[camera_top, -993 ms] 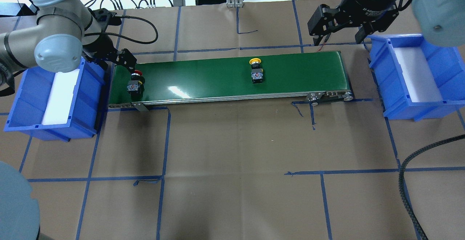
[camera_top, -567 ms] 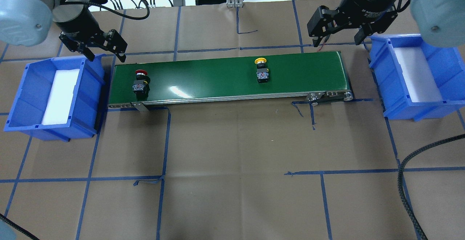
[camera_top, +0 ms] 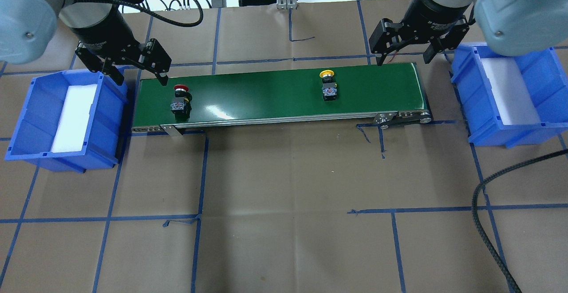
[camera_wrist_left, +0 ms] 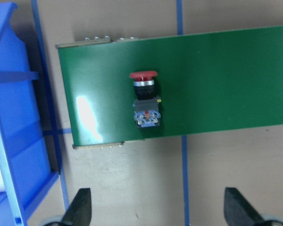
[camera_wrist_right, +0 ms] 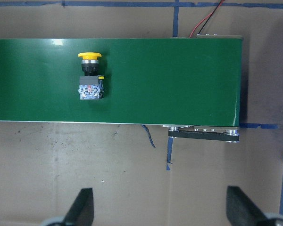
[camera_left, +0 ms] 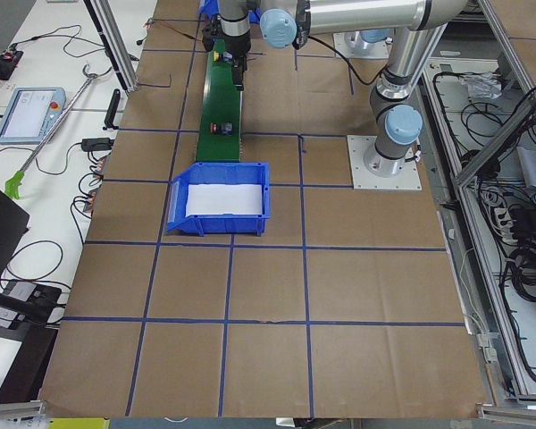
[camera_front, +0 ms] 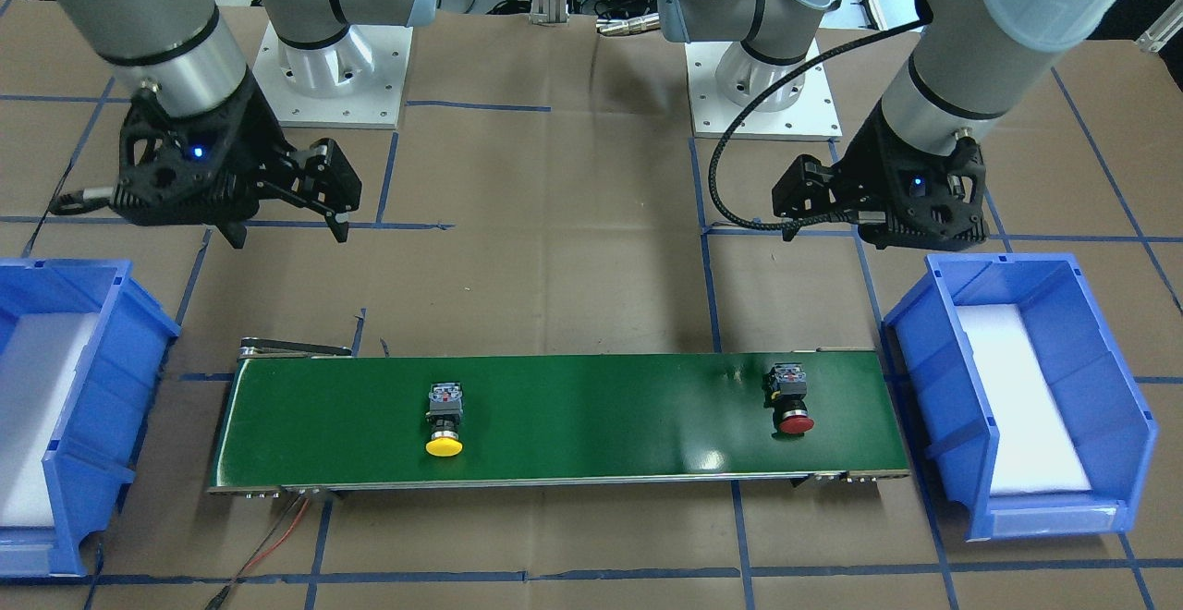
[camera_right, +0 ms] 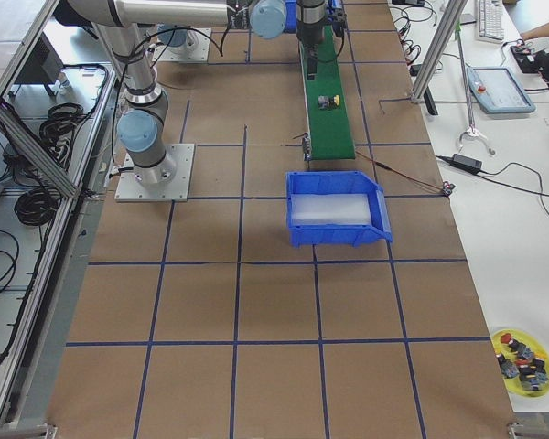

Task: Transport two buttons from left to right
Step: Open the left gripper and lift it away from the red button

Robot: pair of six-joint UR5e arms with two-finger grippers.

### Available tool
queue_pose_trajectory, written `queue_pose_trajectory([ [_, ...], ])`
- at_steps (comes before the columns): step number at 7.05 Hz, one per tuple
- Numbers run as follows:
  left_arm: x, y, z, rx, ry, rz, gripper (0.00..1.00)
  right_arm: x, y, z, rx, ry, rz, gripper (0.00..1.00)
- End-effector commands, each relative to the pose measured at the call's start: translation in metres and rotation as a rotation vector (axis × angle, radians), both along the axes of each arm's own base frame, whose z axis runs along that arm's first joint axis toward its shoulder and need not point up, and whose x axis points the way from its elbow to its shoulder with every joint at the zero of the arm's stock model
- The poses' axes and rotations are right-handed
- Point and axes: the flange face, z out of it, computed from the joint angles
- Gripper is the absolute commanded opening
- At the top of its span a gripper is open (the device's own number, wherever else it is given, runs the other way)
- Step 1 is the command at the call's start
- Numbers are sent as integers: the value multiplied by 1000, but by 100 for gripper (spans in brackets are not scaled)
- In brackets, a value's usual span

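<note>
Left gripper (camera_top: 142, 80) is up and clear of the red button (camera_top: 181, 97) it was right over a second ago, its fingers spread wide and empty. The red button lies on the green belt (camera_top: 266, 93) near its left end. Both it and the yellow button (camera_top: 329, 86) sit further right than before, so the belt seems to be carrying them. Right gripper (camera_top: 403, 60) hovers wide open by the belt's right end. Left bin (camera_top: 106, 120) and right bin (camera_top: 510, 135) each hold only a white foam pad (camera_top: 73, 117), no buttons yet
</note>
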Motion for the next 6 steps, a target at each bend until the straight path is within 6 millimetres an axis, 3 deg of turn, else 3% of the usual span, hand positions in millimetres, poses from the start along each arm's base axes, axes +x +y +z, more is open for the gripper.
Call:
queue_pose_trajectory([
  [1, -5, 13, 2, -1, -1, 3, 100, 0, -29, -21, -69, 6, -1, 100],
  [4, -5, 11, 8, -16, -5, 5, 100, 1, -57, -38, -148, -10, -16, 100],
  [6, -5, 11, 8, -16, -7, 6, 100, 1, -80, -82, -117, -6, -73, 100],
])
